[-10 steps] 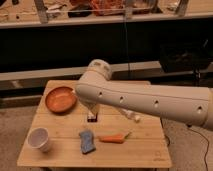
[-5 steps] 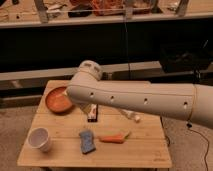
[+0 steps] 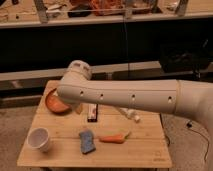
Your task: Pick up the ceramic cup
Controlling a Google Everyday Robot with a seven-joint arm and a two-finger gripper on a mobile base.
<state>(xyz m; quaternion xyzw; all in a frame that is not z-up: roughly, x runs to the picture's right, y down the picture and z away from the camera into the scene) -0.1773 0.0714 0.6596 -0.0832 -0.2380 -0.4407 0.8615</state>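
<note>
- Camera view: a slatted wooden bench [image 3: 150, 152] stands on a grey floor, with a dark shelf unit behind it at 12 o'clock.
- The ceramic cup [image 3: 39, 139], small, white and tapered toward its base, stands upright near the bench's 8 o'clock corner. It is well apart from everything else on the bench, and nothing touches it.
- The robot's thick, pale arm [image 3: 130, 97] reaches in from 3 o'clock across the middle of the bench, ending in a rounded joint toward 10 o'clock.
- The gripper [image 3: 77, 107] is mostly hidden behind that arm. Only a pale piece shows under the arm's lower edge, just beside the 4 o'clock rim of the bowl. I cannot tell whether it is released or clenched. It is well apart from the cup, which lies toward 7 o'clock from it.
- An orange-brown bowl [image 3: 55, 102] sits at the bench's 10 o'clock area, partly covered by the arm.
- A dark flat bar [image 3: 92, 113] lies near the bench centre, lengthwise from 12 to 6 o'clock.
- A small white object [image 3: 131, 115] lies at 3 o'clock from the bar, just under the arm.
- A blue block [image 3: 87, 142] lies at 6 o'clock from the bar, and a carrot [image 3: 113, 138] lies just beside it at 3 o'clock.
</note>
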